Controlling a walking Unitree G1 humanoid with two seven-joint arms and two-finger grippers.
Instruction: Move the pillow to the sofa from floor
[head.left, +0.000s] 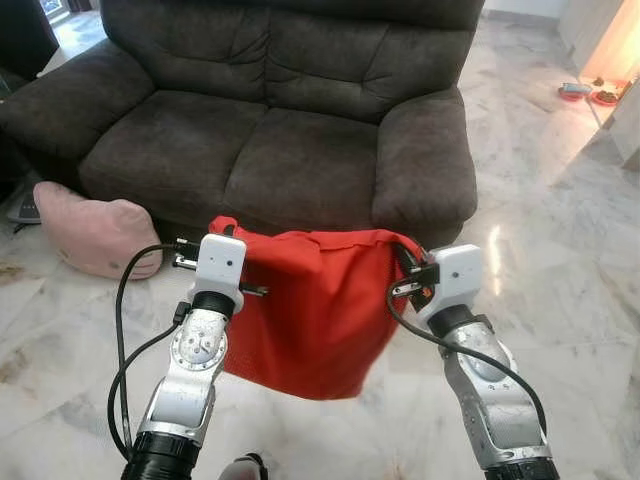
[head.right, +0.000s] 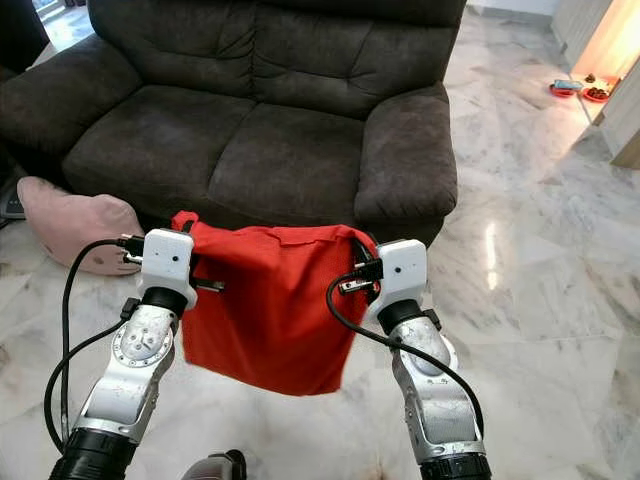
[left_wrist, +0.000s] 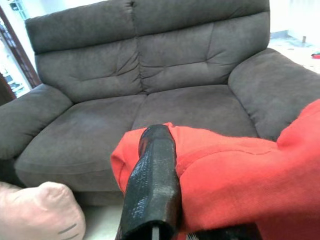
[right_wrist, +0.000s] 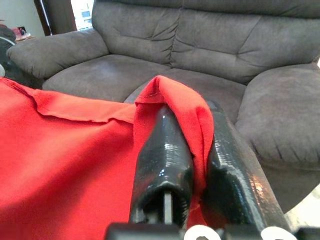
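**Red cloth up off floor, in front of sofa**

Marble floor (head.left: 560, 250) w/ a dark sofa (head.left: 270, 120) ahead. Red cloth (head.left: 310, 310) hangs in the air between both arms, just before the seat. Left gripper (left_wrist: 152, 170) pinches its top left corner, fingers closed on the cloth. Right gripper (right_wrist: 192, 150) squeezes the top right corner tight. Pink cushion (head.left: 95, 235) lies on the floor by the sofa's left end.
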